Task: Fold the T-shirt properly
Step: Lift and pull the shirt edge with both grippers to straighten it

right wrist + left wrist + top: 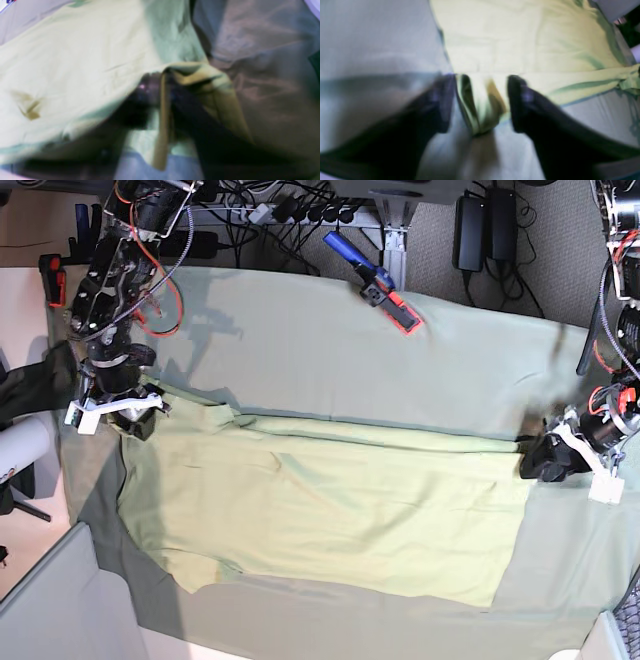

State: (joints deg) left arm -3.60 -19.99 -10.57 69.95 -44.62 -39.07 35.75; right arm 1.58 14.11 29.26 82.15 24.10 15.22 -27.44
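**T-shirt spread flat, a gripper at each end**

The T-shirt [330, 515], pale yellow-green, lies spread across the middle of the grey-green sheet [330, 350] that covers the tabletop. Its long axis runs side to side in the base view. The upper edge carries a folded-over band running most of its length. One short sleeve shows at the lower left corner of the garment. The cloth is mostly flat, with light creases near the left end.

Left gripper [480, 102]: at the shirt's right edge in the base view, near the right edge of the tabletop. Wrist view shows the two dark fingers [520, 100] spread apart with a bunched ridge of shirt fabric standing between them; gaps show on both sides of the ridge, so the jaws stand open and nothing is clamped.

Right gripper [162, 92]: at the shirt's upper left corner in the base view. Wrist view is blurred; a fold of shirt edge sits between the dark fingers [147, 92] and drapes over one of them. I cannot tell whether the jaws are pinching it or parted.

Beyond the shirt, a blue and red tool [375, 280] lies on the sheet near the far edge of the tabletop.
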